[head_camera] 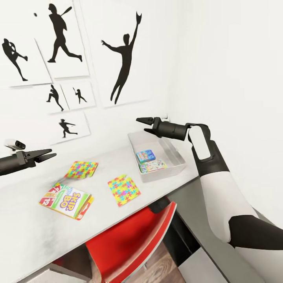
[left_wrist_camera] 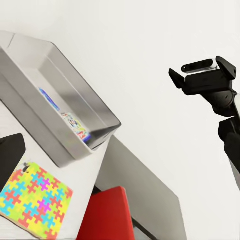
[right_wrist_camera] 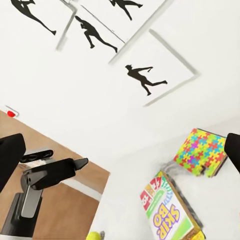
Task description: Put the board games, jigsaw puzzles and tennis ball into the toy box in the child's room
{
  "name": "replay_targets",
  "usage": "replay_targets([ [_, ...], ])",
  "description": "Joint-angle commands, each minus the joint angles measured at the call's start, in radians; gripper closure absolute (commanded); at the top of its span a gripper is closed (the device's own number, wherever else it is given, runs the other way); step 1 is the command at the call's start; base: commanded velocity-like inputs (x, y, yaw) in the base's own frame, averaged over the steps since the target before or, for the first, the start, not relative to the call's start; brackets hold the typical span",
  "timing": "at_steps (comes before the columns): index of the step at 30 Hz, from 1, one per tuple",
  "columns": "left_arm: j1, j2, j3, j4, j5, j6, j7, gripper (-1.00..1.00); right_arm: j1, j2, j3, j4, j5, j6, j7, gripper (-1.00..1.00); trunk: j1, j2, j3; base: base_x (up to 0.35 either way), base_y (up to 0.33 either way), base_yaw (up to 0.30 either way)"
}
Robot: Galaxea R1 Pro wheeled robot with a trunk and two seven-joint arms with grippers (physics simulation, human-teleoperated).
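White surface (head_camera: 23, 232) under the wall posters: Skip-Bo board game (head_camera: 66, 201) near its front edge, both grippers, left (head_camera: 46, 155) and right (head_camera: 144, 121), empty and parted. Lefty should drop straight down, pinch the short sides.

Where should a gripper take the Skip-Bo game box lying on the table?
Probably across the short edges of the Skip-Bo box, coming straight down from above. It lies flat on the table, so only its thin sides offer opposing faces. The left gripper hovers nearest.

walls: white, silhouette posters (head_camera: 59, 59) | red chair (head_camera: 133, 236) | floor: wood (head_camera: 157, 267)
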Motion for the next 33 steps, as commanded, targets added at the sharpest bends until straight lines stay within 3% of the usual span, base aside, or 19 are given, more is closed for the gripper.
replay_targets([
  [1, -0.001, 0.0, 0.0, 0.0, -0.001, 0.011, -0.004, -1.0, -0.001, 0.0, -0.001, 0.0, 0.011, 0.002, 0.01, -1.0, 0.0, -0.001, -0.001, -0.059, 0.013, 0.245],
  [33, 0.007, 0.0, 0.001, 0.0, -0.003, 0.009, -0.004, -1.0, 0.0, 0.002, 0.013, 0.0, 0.012, 0.002, 0.004, -1.0, 0.0, -0.001, 0.019, -0.026, 0.015, 0.267],
])
